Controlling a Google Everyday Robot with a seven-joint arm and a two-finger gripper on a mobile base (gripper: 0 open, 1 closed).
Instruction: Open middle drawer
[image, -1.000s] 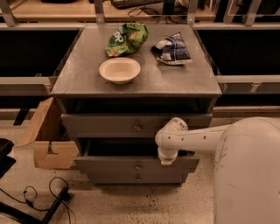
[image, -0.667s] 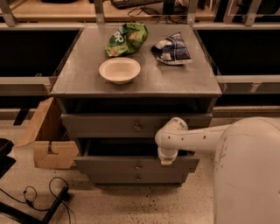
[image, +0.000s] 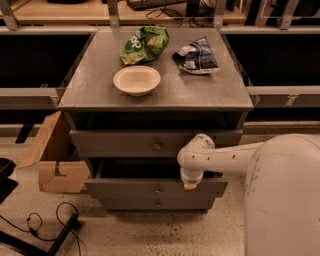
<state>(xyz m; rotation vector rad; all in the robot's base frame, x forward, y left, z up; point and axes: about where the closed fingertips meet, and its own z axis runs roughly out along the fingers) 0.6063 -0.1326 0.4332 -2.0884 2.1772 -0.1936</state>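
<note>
The grey cabinet has three drawer fronts, each with a small round knob. The middle drawer (image: 150, 189) stands pulled out a little, with a dark gap above its front. The top drawer front (image: 125, 143) sits above it and the narrowest bottom front (image: 150, 204) below. My white arm reaches in from the right. My gripper (image: 190, 184) hangs down over the top edge of the middle drawer front, to the right of its knob (image: 158, 190).
On the cabinet top (image: 90, 90) lie a white bowl (image: 136, 79), a green chip bag (image: 145, 44) and a dark blue snack bag (image: 197, 56). An open cardboard box (image: 55, 160) stands on the floor at the left. Black cables (image: 45, 225) lie at the front left.
</note>
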